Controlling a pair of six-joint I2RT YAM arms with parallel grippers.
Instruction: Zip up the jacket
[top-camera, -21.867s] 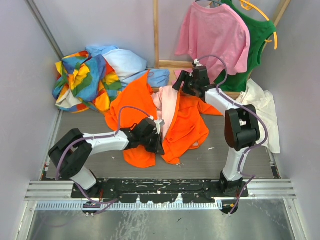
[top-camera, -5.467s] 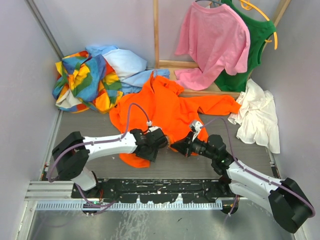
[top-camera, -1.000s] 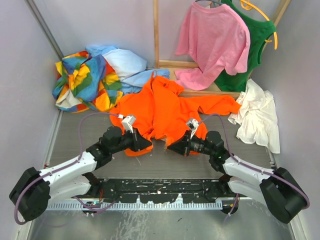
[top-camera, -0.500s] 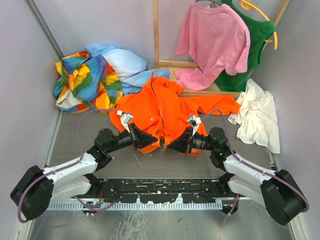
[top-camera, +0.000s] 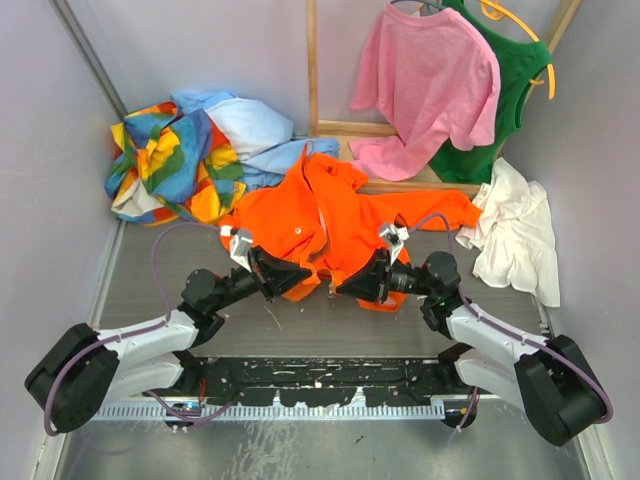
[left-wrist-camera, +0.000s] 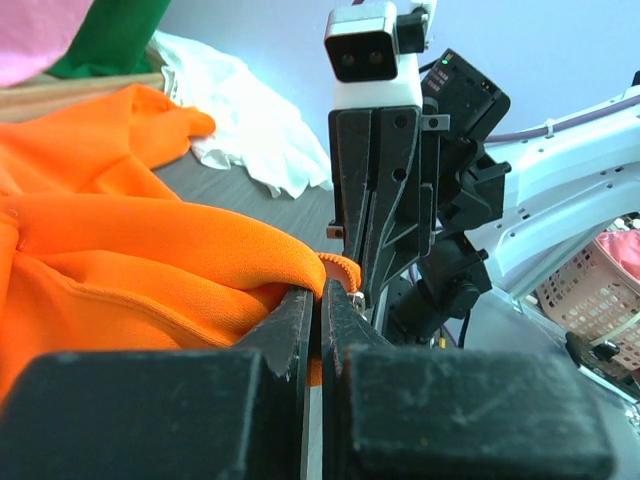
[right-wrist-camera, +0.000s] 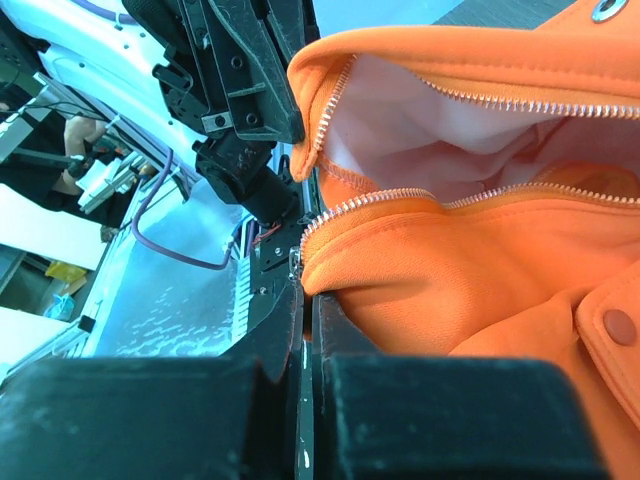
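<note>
The orange jacket (top-camera: 340, 215) lies spread on the table, collar toward the back. My left gripper (top-camera: 292, 278) is shut on the jacket's bottom hem (left-wrist-camera: 200, 270); the orange fabric is pinched between its tips (left-wrist-camera: 322, 292). Facing it a short way off, my right gripper (top-camera: 346, 288) is shut on the other front edge (right-wrist-camera: 450, 290), right at the lower end of the zipper teeth (right-wrist-camera: 380, 200). The two rows of teeth stand apart, and the pale lining (right-wrist-camera: 440, 130) shows between them. The right arm's wrist camera (left-wrist-camera: 372, 40) looms close in the left wrist view.
A multicoloured garment (top-camera: 165, 160) and light blue cloth (top-camera: 250, 125) are heaped at the back left. A pink T-shirt (top-camera: 425, 80) and a green garment (top-camera: 515, 90) hang at the back right. White cloth (top-camera: 515, 225) lies at the right, against the wall.
The left gripper has risen well up and edged away from the bases; the right one has risen less and come far toward the bases, nearing the left. Both stay shut on the fabric.
</note>
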